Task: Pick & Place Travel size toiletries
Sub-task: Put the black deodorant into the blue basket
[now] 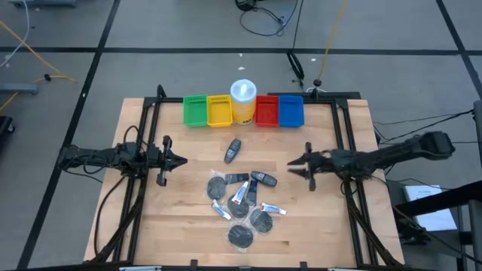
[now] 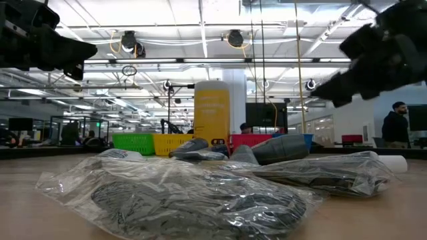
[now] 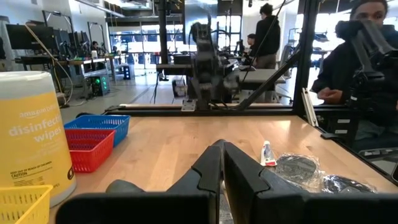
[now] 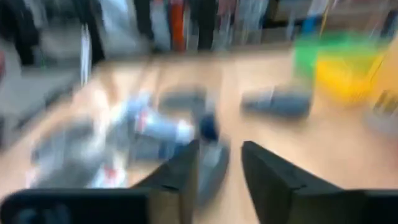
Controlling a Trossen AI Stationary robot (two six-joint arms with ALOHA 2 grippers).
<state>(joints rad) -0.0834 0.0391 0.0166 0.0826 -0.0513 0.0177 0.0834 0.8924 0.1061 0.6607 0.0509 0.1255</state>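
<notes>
From above, the travel size toiletries (image 1: 242, 199) lie heaped at the bench (image 1: 181, 218) middle towards its near edge, one dark bottle (image 1: 233, 150) apart near the bins (image 1: 242, 111). The left gripper (image 1: 178, 160) hovers shut and empty; the right gripper (image 1: 296, 165) too holds nothing.

In the right wrist view its fingers (image 4: 186, 168) stand partly apart. Crowded, wrapped items could slip, or two be pinched together.

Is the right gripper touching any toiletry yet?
Apart. The high view shows bare table between the right gripper and the nearest grey bottle.
</notes>
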